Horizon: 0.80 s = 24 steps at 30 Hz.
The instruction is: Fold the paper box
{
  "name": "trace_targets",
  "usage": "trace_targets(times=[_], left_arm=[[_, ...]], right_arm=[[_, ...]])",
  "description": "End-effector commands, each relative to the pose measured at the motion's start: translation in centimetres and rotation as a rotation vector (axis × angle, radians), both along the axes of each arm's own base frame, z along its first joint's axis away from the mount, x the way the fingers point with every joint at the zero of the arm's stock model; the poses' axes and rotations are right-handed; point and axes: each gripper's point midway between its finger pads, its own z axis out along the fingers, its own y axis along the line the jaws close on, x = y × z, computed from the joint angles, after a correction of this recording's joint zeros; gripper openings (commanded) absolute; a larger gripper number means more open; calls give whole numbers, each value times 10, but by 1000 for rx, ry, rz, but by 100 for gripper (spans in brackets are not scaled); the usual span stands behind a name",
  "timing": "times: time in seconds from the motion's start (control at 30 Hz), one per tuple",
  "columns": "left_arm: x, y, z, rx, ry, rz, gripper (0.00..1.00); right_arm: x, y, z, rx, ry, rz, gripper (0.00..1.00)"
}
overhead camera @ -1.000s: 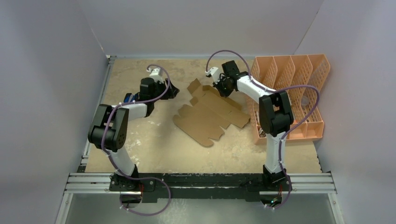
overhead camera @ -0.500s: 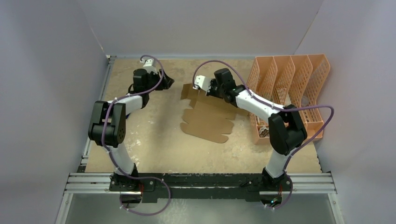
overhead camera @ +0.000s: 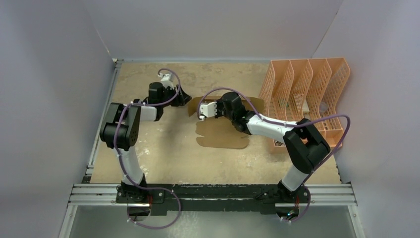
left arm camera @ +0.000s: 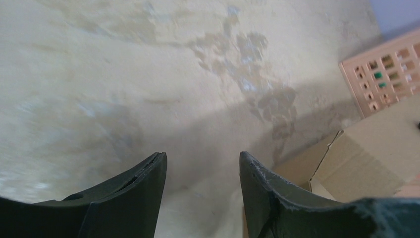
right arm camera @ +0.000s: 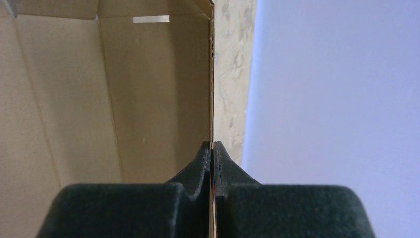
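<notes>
While the right jaws clenched one panel's edge, seemingly to raise it along its crease, the box (overhead camera: 223, 138) lay at the middle of the desk (overhead camera: 163, 153), and the left jaws gaped empty beside its far corner, probably ready to brace it.

One paper box (overhead camera: 223, 135), one organizer (overhead camera: 308, 79), two claws (left arm camera: 200, 159) (right arm camera: 212, 145).

my left arm (overhead camera: 128, 166) + right arm (overhead camera: 267, 126): white links, black joints | purple cables (overhead camera: 225, 89) looped | end effector fingers (left arm camera: 297, 208) matte black, scuffed
</notes>
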Motion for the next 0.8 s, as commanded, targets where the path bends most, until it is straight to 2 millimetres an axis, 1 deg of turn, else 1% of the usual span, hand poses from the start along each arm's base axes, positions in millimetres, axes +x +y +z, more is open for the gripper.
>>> trace_targets(times=[0.0, 0.07, 0.23, 0.27, 0.4, 0.6, 0.77], left_arm=[[-17, -35, 22, -32, -91, -76, 55], [-25, -39, 19, -40, -90, -83, 55], [-45, -41, 14, 4, -100, -81, 55], [-49, -42, 14, 10, -101, -85, 55], [-63, -51, 11, 30, -106, -103, 54], [-84, -53, 13, 39, -123, -115, 54], [-105, -56, 10, 55, -125, -132, 54]], right_arm=[[-1, 11, 53, 32, -240, 41, 0], [-6, 12, 51, 22, -259, 44, 0], [-20, 13, 43, 11, -277, 45, 0], [-23, 15, 44, 20, -290, 47, 0], [-34, 16, 35, 15, -317, 40, 0], [-50, 13, 18, 6, -326, 39, 0], [-59, 13, 13, 4, -335, 50, 0]])
